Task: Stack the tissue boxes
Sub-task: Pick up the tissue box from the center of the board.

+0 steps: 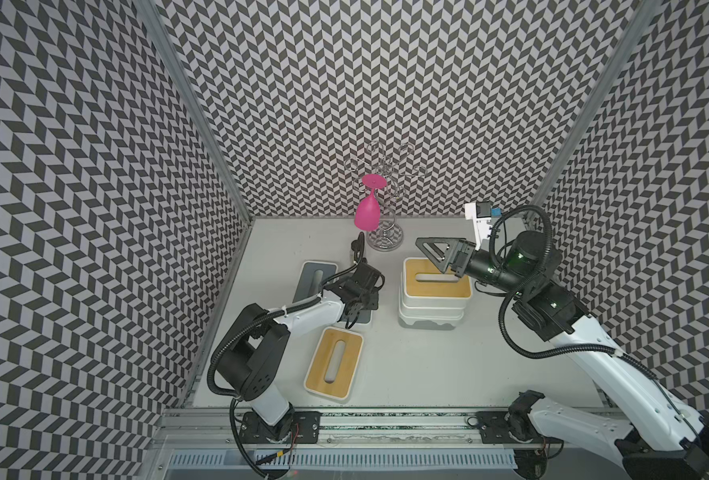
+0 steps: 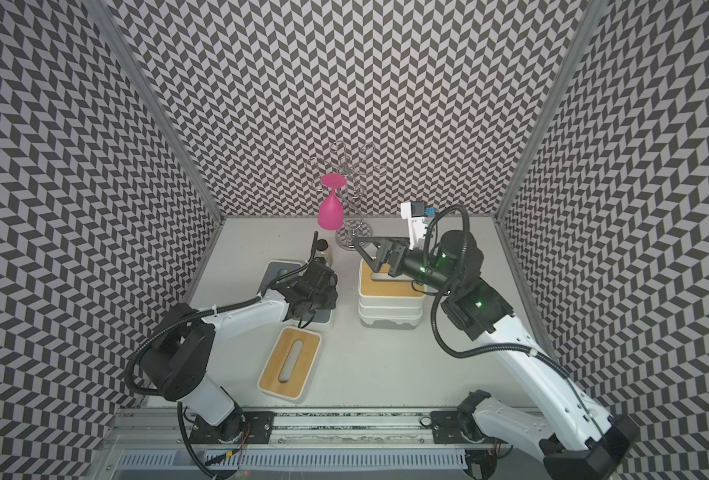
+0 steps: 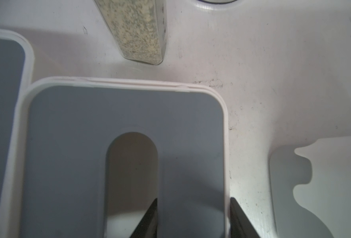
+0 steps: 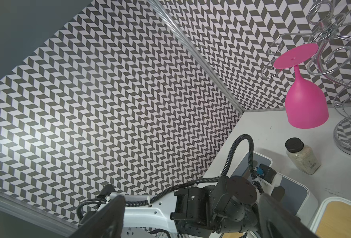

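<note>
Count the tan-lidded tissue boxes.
2. The top tan box crowns the stack; the loose tan box lies alone on the table, nearer the front. Lids lower in the stack are hidden, so more are possible.

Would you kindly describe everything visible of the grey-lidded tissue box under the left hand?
The gripped grey-lidded box is a white, plastic-looking rectangle with rounded corners, a raised white rim and a matte grey lid cut by an oblong slot. The left hand is shut on its long side, one finger in the slot, one outside the wall. A second grey-lidded box lies alongside.
</note>
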Tool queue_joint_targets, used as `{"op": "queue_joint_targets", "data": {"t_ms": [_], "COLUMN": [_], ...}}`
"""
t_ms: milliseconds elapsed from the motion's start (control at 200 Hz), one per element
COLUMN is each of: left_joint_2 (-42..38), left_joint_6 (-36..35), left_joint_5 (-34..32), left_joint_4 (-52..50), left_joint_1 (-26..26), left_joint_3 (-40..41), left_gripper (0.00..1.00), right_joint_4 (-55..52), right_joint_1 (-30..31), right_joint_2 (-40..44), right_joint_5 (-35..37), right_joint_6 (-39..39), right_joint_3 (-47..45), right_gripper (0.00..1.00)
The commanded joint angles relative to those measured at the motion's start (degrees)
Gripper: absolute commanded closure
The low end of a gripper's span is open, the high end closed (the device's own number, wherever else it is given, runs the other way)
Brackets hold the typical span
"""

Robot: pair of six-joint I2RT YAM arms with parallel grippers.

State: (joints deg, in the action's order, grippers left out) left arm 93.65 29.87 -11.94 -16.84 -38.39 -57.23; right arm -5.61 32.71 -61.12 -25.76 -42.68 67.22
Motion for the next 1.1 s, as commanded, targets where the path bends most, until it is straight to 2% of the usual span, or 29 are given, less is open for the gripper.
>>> {"op": "queue_joint_targets", "data": {"t_ms": [0, 95, 270, 380, 661, 826, 981, 1096], "left_joint_2": [-3.6, -5.3, -9.4, -12.7, -21.4, -24.8, -24.9, -22.9], "left_joint_6": [0.6, 0.9, 1.8, 2.2, 1.0, -2.7, -7.1, -14.8], "left_joint_5": [-0.9, -0.5, -0.1, 0.6, 1.9, 2.6, 3.4, 4.0], "left_joint_4": [1.4, 1.2, 1.5, 1.0, -1.6, -4.2, -5.8, -7.7], "left_joint_1": [-0.1, -0.1, -0.1, -0.1, -0.2, -0.9, -1.5, -3.3], "left_joint_3": [-1.3, -1.4, -0.8, -1.0, -2.6, -6.4, -11.5, -17.9], "left_gripper": [0.69, 0.70, 0.70, 0.71, 0.72, 0.73, 0.73, 0.74], "right_joint_4": [2.0, 5.3, 1.5, 4.1, 3.8, 1.0, -3.7, -8.1], "right_joint_1": [-0.2, -0.3, -0.3, -0.3, -0.2, -0.2, -0.4, -1.4], "right_joint_2": [1.4, 2.2, 1.8, 3.1, 2.5, 4.1, 5.4, 6.7], "right_joint_5": [0.3, 0.1, -0.1, -2.1, -6.1, -4.0, -1.5, 2.3], "right_joint_6": [-0.2, -1.1, -0.2, -1.0, -1.0, 1.0, 2.9, 4.6], "right_joint_3": [-0.2, -1.3, 0.7, -1.4, 0.0, 0.6, 0.9, 0.7], "right_gripper": [0.01, 0.01, 0.01, 0.01, 0.01, 0.01, 0.01, 0.01]}}
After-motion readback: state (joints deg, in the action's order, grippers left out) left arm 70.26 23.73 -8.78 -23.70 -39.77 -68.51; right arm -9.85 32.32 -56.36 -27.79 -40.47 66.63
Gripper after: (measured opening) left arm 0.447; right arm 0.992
